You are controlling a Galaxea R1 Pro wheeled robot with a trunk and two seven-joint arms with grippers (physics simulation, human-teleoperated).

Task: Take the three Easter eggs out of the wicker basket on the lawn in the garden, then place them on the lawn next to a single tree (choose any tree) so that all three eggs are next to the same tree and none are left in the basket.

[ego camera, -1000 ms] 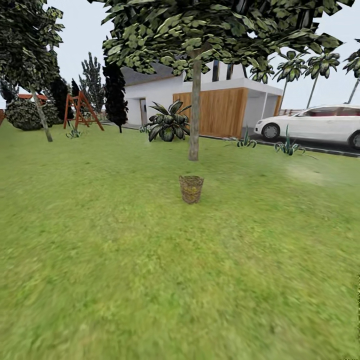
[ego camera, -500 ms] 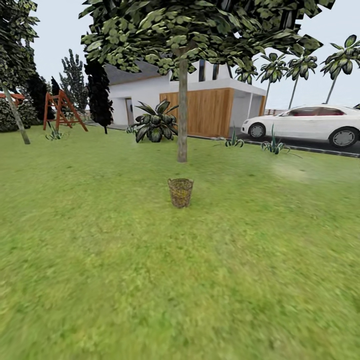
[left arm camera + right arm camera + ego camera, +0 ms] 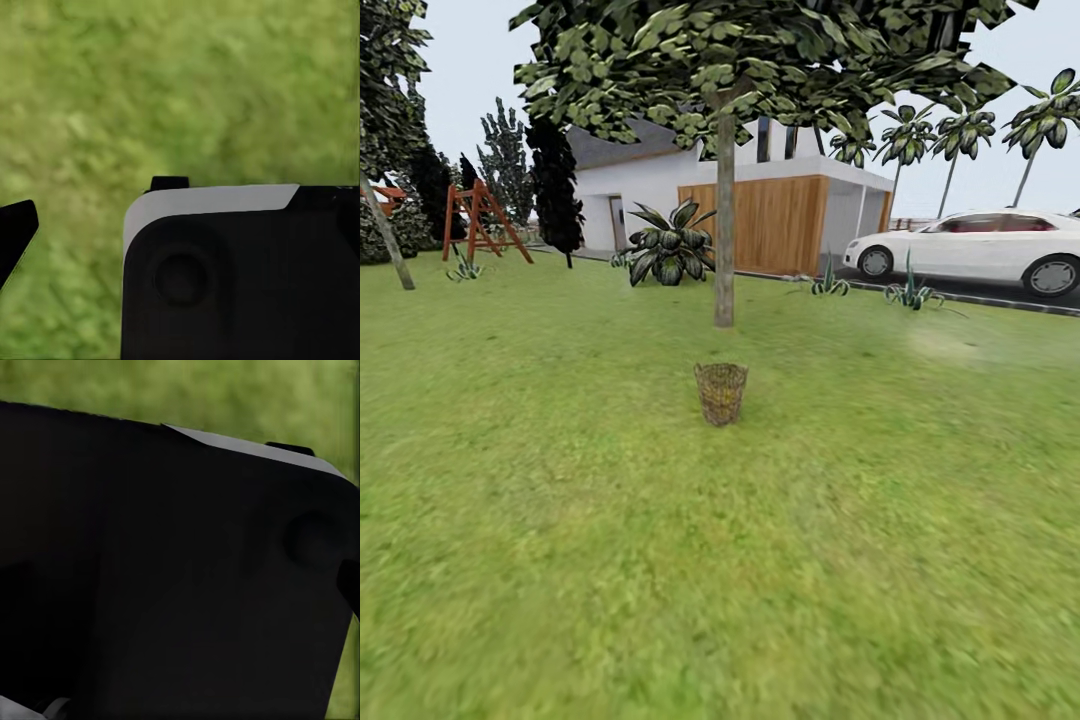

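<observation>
The wicker basket [image 3: 720, 393] stands upright on the lawn [image 3: 660, 560], some way ahead of me near the middle of the head view. From here its inside is hidden, so the Easter eggs are hidden. Just behind it rises a tree [image 3: 724, 240] with a pale straight trunk and a blocky green canopy. In the left wrist view, a dark finger-like tip [image 3: 15, 234] shows beside a black, white-trimmed robot part [image 3: 240, 270] over grass. In the right wrist view, a similar black part [image 3: 165, 570] sits in front of grass.
Beyond the tree are a white house with a wooden front [image 3: 785, 222], a broad-leaved plant [image 3: 670, 245] and a white car [image 3: 980, 250] on the driveway at right. A red swing frame [image 3: 478, 222], a dark conifer [image 3: 555, 190] and another trunk [image 3: 388, 245] stand at left.
The whole head view has shifted, so the camera moved: basket and tree sit slightly further left and the basket slightly lower. Nothing on the lawn itself has moved.
</observation>
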